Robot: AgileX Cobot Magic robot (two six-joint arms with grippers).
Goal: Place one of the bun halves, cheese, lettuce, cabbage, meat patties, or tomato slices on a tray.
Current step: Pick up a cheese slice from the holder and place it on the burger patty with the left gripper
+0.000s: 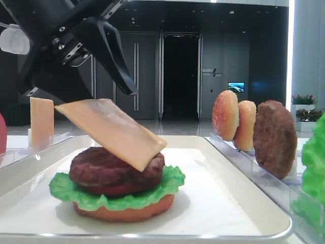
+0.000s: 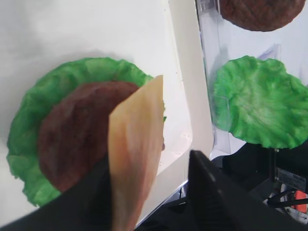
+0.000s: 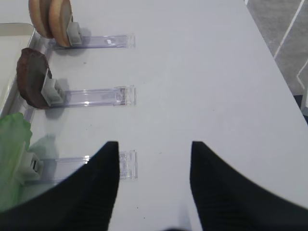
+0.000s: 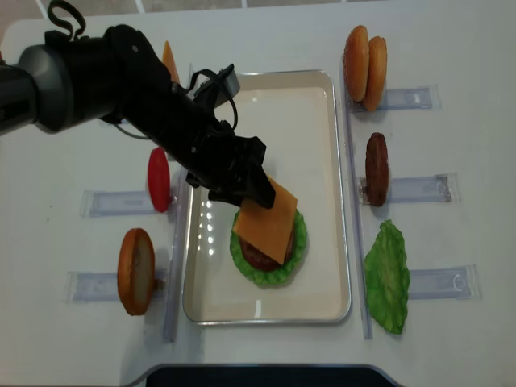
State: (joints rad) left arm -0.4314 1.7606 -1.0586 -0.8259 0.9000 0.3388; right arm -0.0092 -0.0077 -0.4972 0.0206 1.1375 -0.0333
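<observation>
Black fingers of the right hand [image 3: 154, 192] fill the bottom of its wrist view, spread apart with nothing between them, hovering over the bare white desk [image 3: 202, 72]. Beside them stand clear plastic racks [image 3: 91, 96] holding a spare patty [image 3: 31, 84], two bun halves [image 3: 50, 17] and a lettuce leaf [image 3: 12, 159] cut off at the frame's left edge.

On the white tray [image 4: 322, 161], a stack sits near the front: an orange-tan bun half [image 1: 124, 212] at the bottom, ruffled lettuce [image 1: 109, 198] over it, then a dark meat patty [image 1: 114, 173]. A cheese slice [image 4: 268, 222] leans tilted across the patty, its lower corner touching the meat and its upper edge still raised toward the left hand [image 4: 242, 185]. That hand is letting go of the slice; its fingers [image 2: 211, 192] appear parted in the wrist view, with the cheese lying against one of them.

A second cheese slice [image 1: 41, 121] stands upright in a rack at the left, partly hidden behind the arm [image 4: 89, 76]. A tomato slice [image 4: 159, 179] and another bun half [image 4: 135, 271] stand in racks left of the tray. A small wall sign in the background of the exterior view is too blurred to read.
</observation>
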